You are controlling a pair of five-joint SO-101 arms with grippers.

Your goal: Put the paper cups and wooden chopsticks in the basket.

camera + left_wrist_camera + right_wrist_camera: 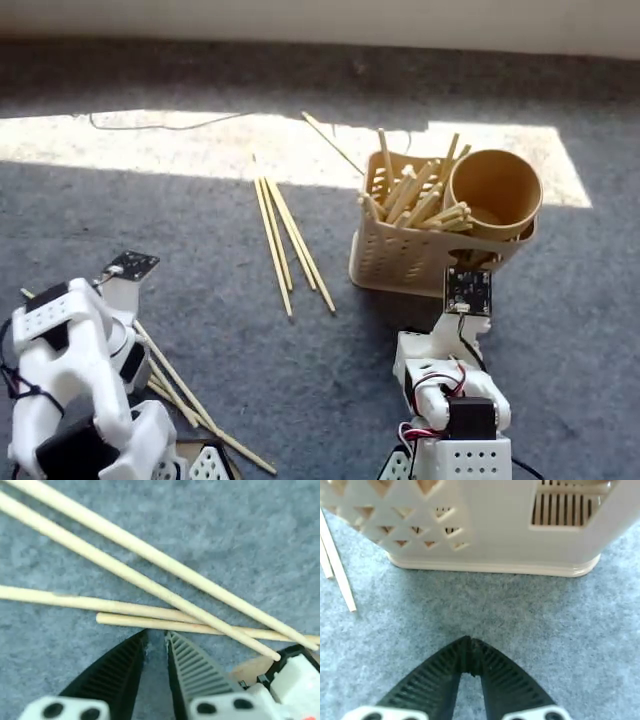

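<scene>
A beige basket [400, 255] stands right of centre on the carpet, holding several wooden chopsticks [415, 195] and a brown paper cup [495, 190]. In the right wrist view my right gripper [470, 641] is shut and empty, low over the carpet just short of the basket's wall [495, 540]. My left gripper [156, 632] is open by a narrow gap with nothing in it. Its tips sit right at several loose chopsticks [150, 580] that cross on the carpet. The same chopsticks [190, 400] run out from under the left arm [70, 370].
Another bunch of loose chopsticks [285, 235] lies left of the basket, and its ends [337, 570] appear in the right wrist view. A single chopstick [335, 145] lies behind the basket. A thin cable [160, 125] runs across the sunlit strip at the back.
</scene>
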